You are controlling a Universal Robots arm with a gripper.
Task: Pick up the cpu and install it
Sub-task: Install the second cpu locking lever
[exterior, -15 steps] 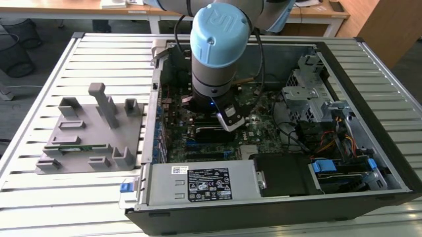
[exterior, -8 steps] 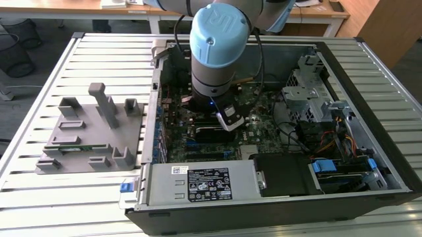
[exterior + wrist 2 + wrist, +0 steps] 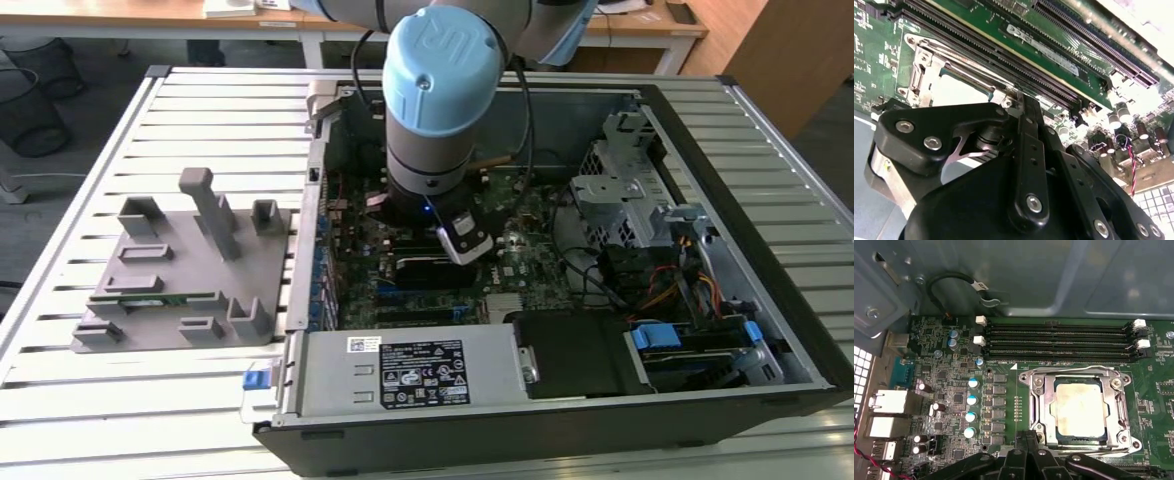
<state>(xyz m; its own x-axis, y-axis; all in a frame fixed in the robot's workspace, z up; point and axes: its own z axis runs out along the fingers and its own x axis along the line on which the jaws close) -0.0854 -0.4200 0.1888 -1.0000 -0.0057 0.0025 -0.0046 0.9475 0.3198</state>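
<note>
The cpu (image 3: 1079, 407), a flat square chip with a pale silvery top, lies flat inside the metal socket frame (image 3: 1036, 390) on the green motherboard (image 3: 1004, 365). In the second wrist view the cpu (image 3: 959, 90) is a bright patch inside that frame. My gripper (image 3: 1027, 437) hovers just off the socket's corner, its black fingers pressed together with nothing between them. In the second wrist view the gripper (image 3: 1021, 102) points at the same corner. In the exterior view the arm (image 3: 441, 100) reaches down into the open computer case (image 3: 747, 330).
Black memory slots (image 3: 1054, 337) run along one side of the socket, and a row of capacitors (image 3: 971, 400) stands at another. Beyond the slots rises the case wall (image 3: 1054, 275). A power supply (image 3: 400, 370), a drive cage (image 3: 627, 190) and a grey parts fixture (image 3: 187, 270) surround the work area.
</note>
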